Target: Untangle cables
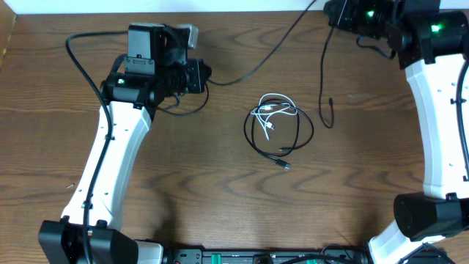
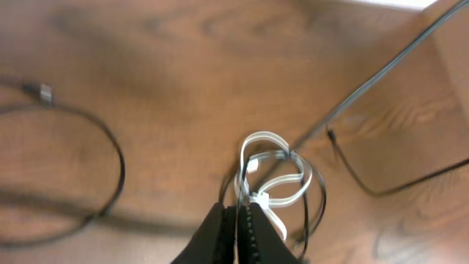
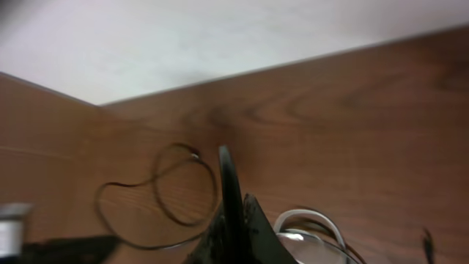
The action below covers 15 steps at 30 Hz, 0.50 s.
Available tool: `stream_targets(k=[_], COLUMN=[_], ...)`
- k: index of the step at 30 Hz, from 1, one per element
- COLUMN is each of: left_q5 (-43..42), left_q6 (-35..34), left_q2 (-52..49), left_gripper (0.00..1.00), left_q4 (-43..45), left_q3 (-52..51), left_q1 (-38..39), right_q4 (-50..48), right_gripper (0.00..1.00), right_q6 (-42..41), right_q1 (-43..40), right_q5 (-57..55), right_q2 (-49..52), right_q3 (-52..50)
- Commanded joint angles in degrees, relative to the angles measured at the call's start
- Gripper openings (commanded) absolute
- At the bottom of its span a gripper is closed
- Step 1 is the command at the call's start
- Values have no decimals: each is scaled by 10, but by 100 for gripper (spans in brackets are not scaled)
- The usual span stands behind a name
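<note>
My left gripper [image 2: 237, 214] is pinched shut on a black cable, pointing at the white cable [image 1: 272, 110], which is nested inside a black cable [image 1: 249, 136] loop in the middle of the table [image 1: 190, 191]. The right gripper [image 3: 234, 194], far right, is shut. If I grab both cords together, I'd likely tighten the tangle.

The brown wood-grain table [image 1: 220, 191] is carrying a small tangle near its middle. A white cable [image 1: 275, 111] is lying there in coils, overlapping a black cable [image 1: 283, 162] that is looping around it. A second thin black cord [image 1: 322, 81] is hanging from the right gripper just to the right, apart from the tangle.
</note>
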State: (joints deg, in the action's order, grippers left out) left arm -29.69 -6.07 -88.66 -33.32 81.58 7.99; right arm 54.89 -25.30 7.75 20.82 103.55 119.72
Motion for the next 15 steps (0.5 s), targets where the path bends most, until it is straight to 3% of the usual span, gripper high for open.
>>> stream_targets(k=[1, 9, 15], left_q5=[-12, -12, -9], left_q6=[-7, -97, -103], left_q2=[5, 7, 7], left_gripper=[7, 7, 7], left_q4=[43, 192, 208], left_q3=[12, 29, 99], left_q1=[-2, -1, -1], right_q4=[19, 55, 37], right_gripper=[1, 1, 1], right_q6=[46, 108, 123], right_q1=[-14, -64, -112], right_q5=[-52, -52, -53], right_q2=[18, 49, 53], right_q3=[0, -2, -2])
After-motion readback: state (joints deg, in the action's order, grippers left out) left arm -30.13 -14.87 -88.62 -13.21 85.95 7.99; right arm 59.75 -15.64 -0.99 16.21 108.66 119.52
